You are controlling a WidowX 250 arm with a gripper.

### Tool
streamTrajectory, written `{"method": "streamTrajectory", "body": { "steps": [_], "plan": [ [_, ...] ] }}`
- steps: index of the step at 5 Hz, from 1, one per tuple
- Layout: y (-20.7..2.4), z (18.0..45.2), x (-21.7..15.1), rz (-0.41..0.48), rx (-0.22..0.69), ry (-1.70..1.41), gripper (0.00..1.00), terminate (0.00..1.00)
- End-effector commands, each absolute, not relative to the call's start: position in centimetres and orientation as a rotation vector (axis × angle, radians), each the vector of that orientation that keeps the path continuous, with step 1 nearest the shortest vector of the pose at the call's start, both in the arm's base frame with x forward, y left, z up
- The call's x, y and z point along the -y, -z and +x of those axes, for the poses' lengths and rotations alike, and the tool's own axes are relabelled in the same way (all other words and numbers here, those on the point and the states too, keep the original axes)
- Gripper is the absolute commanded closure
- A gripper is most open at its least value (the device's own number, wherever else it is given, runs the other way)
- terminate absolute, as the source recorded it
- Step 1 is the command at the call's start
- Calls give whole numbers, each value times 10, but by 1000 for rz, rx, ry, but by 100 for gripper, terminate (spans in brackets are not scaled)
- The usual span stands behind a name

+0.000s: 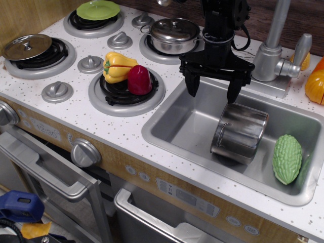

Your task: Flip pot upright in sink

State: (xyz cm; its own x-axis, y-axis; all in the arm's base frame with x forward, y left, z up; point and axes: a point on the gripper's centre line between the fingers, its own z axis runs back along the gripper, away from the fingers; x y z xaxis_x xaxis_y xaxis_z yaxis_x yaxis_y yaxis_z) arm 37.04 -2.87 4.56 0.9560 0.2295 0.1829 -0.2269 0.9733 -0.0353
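— White speckled tabletop (129, 132) around the big rectangular stainless-steel sink (167, 129); where is the tall shiny steel pot (240, 132)?
— Inside that sink, lying on its side, beside a bumpy green gourd toy (287, 158).
— And the black gripper (212, 92)?
— Above the sink's back edge, just over the pot, its fingers (192, 84) spread wide, holding nothing.

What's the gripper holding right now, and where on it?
Nothing. The gripper is open above the sink, its fingers spread and clear of the pot, which lies on its side below.
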Motion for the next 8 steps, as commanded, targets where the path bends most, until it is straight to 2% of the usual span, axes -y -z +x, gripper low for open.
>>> {"method": "streamTrajectory", "body": {
  "steps": [1,2,4,6,8],
  "plan": [
    [-46,370,29,-14,187,-232,0,0],
    [-45,376,28,-248,199,-306,0,0],
    [-47,387,33,-402,234,-345,0,0],
    [-21,394,37,-528,245,-354,0,0],
    [-12,399,55,-633,248,-401,0,0]
  ]
}}
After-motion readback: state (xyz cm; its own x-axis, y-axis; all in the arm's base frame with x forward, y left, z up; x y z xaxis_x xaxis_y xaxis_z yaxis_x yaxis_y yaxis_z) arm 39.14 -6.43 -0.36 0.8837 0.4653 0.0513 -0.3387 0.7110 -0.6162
